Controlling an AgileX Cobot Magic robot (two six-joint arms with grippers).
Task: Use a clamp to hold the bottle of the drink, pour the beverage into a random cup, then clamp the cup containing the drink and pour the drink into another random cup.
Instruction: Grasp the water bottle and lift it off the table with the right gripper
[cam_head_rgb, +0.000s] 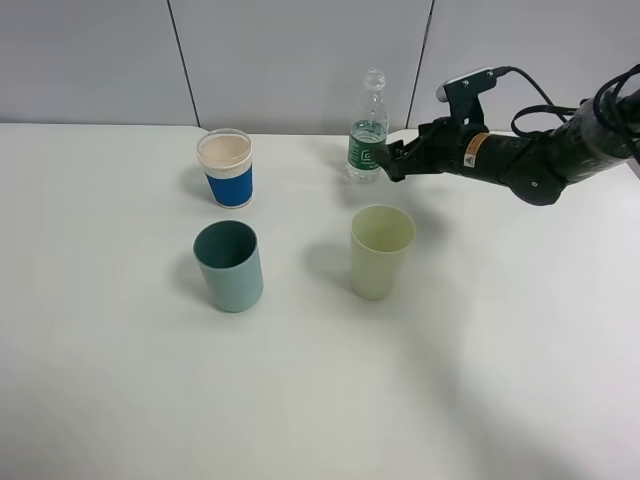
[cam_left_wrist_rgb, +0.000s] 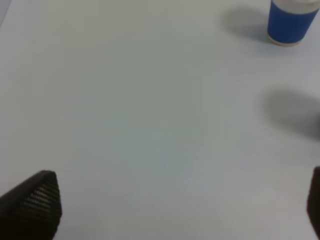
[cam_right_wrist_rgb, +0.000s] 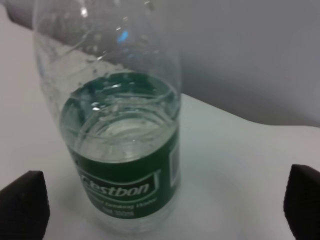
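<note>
Bottle (cam_right_wrist_rgb: 125, 150) stands upright just ahead of the wide-spread fingers (cam_right_wrist_rgb: 22, 202) of the right hand (cam_right_wrist_rgb: 165, 207), touching neither.

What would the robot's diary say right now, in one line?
stage: approach | right gripper: open, just short of bottle | left gripper: open, over table | pouring: not started

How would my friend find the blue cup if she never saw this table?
On the white table, find the clear bottle at the back. The blue cup stands left of it, behind the teal cup. It alone has a blue band and a white rim; the teal cup and the pale cup are plain.
</note>
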